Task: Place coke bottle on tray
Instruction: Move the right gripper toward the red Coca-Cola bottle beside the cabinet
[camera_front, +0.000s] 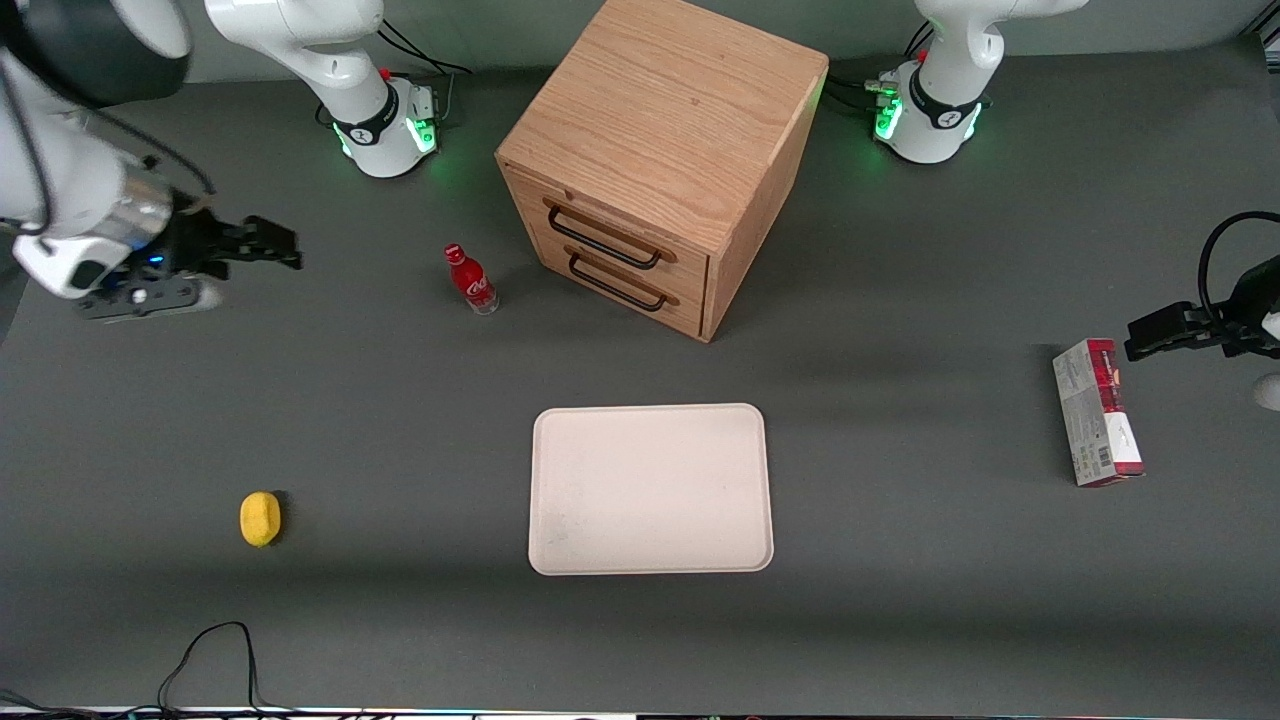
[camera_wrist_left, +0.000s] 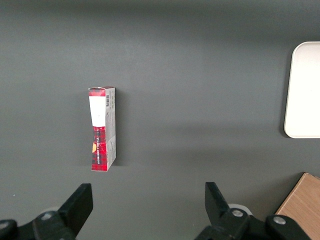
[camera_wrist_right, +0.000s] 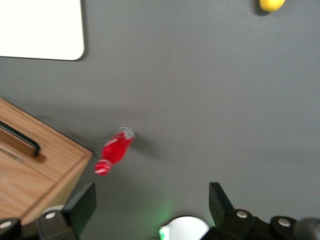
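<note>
Now your gripper (camera_front: 275, 245) hangs spread wide and empty above the table, well apart from the bottle (camera_front: 471, 281). The bottle stands upright beside the drawers (camera_front: 640, 200), at about 10 o'clock from the tray (camera_front: 651, 489). Move over it slowly, come straight down, and pinch around its middle so it does not tip.
</note>
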